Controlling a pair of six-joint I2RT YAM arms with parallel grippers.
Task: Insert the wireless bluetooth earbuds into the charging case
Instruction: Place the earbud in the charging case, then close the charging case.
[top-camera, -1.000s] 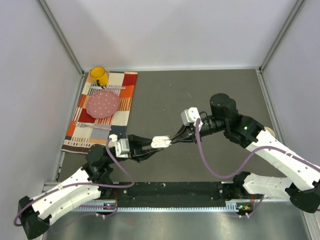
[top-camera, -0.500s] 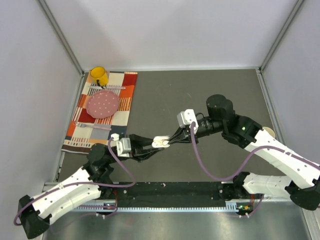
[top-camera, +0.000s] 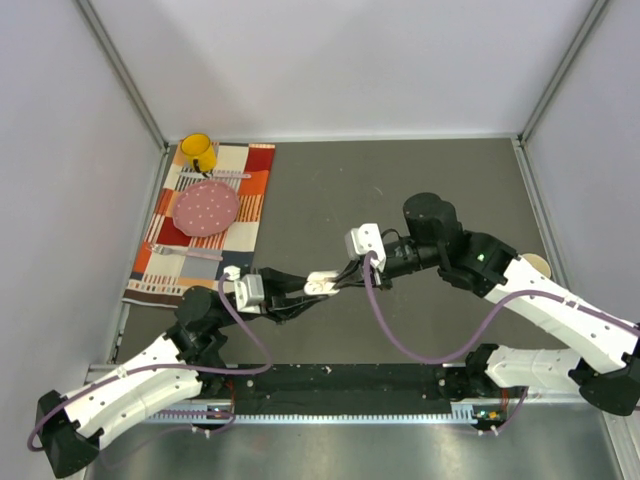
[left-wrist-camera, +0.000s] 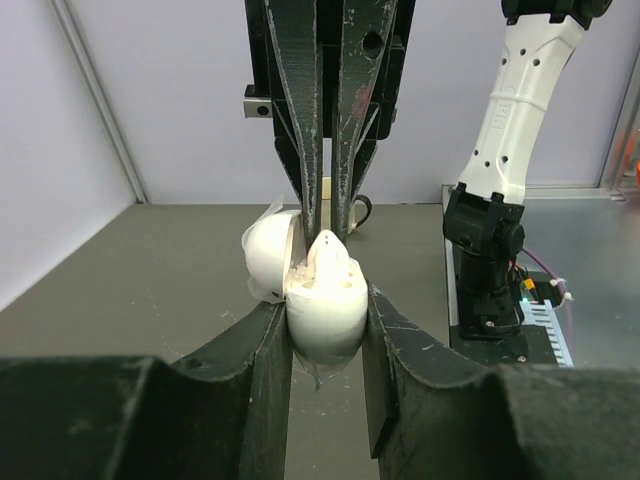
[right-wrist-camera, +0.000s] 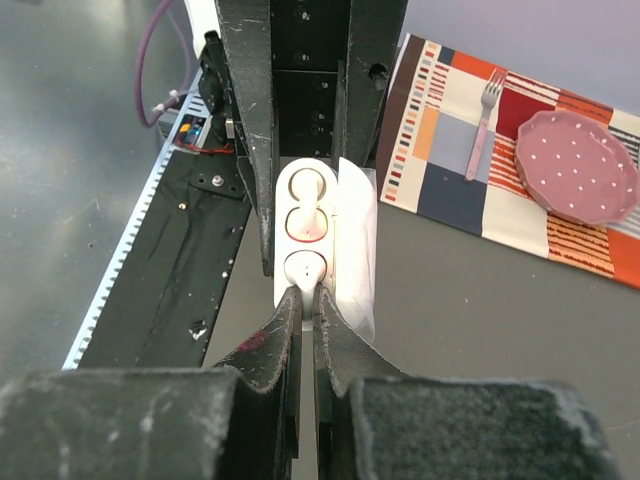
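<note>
My left gripper (top-camera: 312, 290) is shut on the white oval charging case (top-camera: 322, 284), held above the table with its lid open; it shows in the left wrist view (left-wrist-camera: 326, 310) and the right wrist view (right-wrist-camera: 305, 240). My right gripper (top-camera: 340, 281) is shut on a tiny white earbud (right-wrist-camera: 306, 272) by its stem, and the bud sits in the near well of the case. From the left wrist view the same earbud (left-wrist-camera: 330, 255) pokes up from the case between the right fingers (left-wrist-camera: 300, 120). A second earbud (right-wrist-camera: 306, 222) lies in the middle well.
A patterned cloth (top-camera: 215, 225) at the left holds a pink dotted plate (top-camera: 207, 207), a yellow mug (top-camera: 198, 152) and a pink fork (right-wrist-camera: 480, 135). A black rail (top-camera: 330, 375) runs along the table's near edge.
The left gripper has hardly moved. The right gripper has closed in on the case, bringing the earbud into its near well.
</note>
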